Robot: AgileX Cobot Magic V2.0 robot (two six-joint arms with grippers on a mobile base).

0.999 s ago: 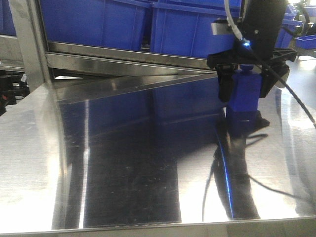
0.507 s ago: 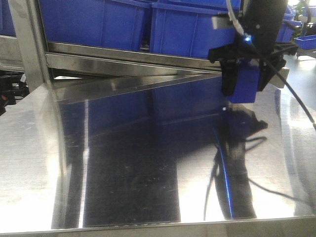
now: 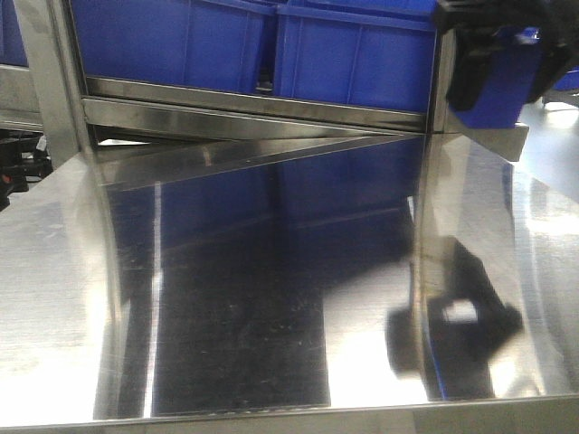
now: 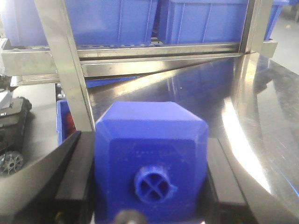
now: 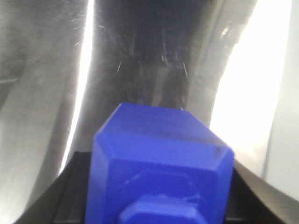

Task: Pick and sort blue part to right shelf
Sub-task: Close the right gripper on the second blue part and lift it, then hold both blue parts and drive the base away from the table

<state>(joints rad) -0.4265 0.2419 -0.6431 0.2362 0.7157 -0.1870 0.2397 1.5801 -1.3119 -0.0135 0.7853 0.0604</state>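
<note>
1. The right pincer (image 3: 493, 68) is clamped on the blue part (image 3: 496, 101), a small solid-blue boxy plastic block. It hangs in the air over the far right corner of the desk (image 3: 253, 298), a polished steel sheet, near the right shelf (image 3: 244, 101), a stainless-steel rack.
2. The left pincer (image 4: 152, 182) is closed too, gripping a second blue block (image 4: 149, 140) with bevelled shoulders and a cross-slotted round cap. By its shape, I judge it is the same kind of piece as the first.
3. The step in hand looks like the carry to the shelf. Smooth plastic faces can slip, so the squeeze should stay firm and the block level. It should rise above a crate rim before moving inward and pass clear of the upright steel post (image 3: 436, 99) beside it.
4. The desk is glossy and finely scratched, mirroring the arm as a dark blot. The large blue plastic crates (image 3: 353, 50) are matte with ribbed walls, and the shelf's rail is flat and shiny.
</note>
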